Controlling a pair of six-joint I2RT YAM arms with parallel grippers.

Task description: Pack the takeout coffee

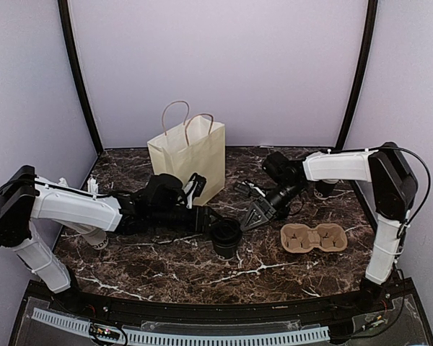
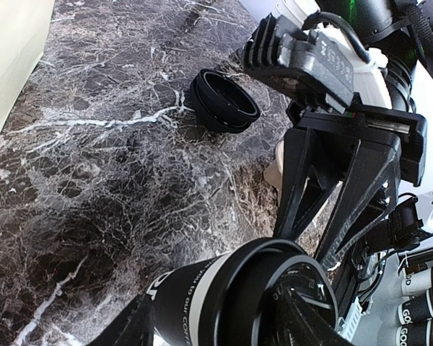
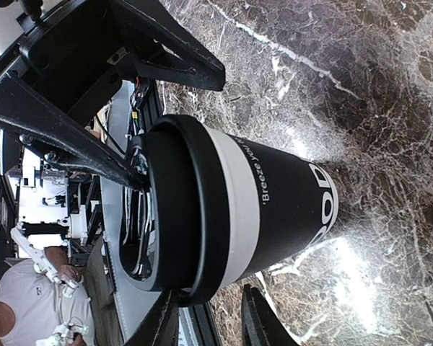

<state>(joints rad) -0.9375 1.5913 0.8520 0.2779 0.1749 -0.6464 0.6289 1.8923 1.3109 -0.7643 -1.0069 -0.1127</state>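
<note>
Cup: black paper cup (image 1: 226, 241), white band, round black plastic lid (image 3: 169, 209).
Left pincer (image 1: 215, 227): half-open, at cup's lid rim, not clasping yet.
Right pincer (image 1: 245, 223): at cup's two o'clock, hold unclear.

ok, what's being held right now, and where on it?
Left gripper is open at the coffee cup's lid rim, not holding it yet. Right gripper sits at the lid; whether it grips can't be told.

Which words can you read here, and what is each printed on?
"Breeze you", cut off: black body of the black-and-white paper cup with black plastic lid.
"OD": large letters lower down.
"to our COFF", cut off: same cup, left wrist view.
"GOO": other black-and-white paper cups at that view's edge.
Anything else: too blurred.
</note>
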